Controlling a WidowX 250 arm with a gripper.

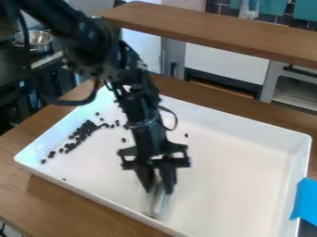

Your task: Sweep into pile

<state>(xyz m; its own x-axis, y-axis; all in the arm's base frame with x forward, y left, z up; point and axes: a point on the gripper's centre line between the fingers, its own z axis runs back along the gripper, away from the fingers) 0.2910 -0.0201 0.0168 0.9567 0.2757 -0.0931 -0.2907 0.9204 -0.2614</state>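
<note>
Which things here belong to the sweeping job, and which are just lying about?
Part of the job:
- dark bits, scattered
- white tray under them
- pale tool in the robot's hand

Just lying about:
- metal pot, far left
- blue piece at the tray's edge

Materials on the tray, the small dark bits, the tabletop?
Tray: probably molded plastic, smooth low sheen; even white, rounded corners. Enameled metal possible.
Small dark bits: maybe dried beans, going by the near-black, roundish grains; plastic beads not ruled out, finish unclear.
Tabletop: wood or wood-look laminate, satin; brown with streaky grain.
</note>
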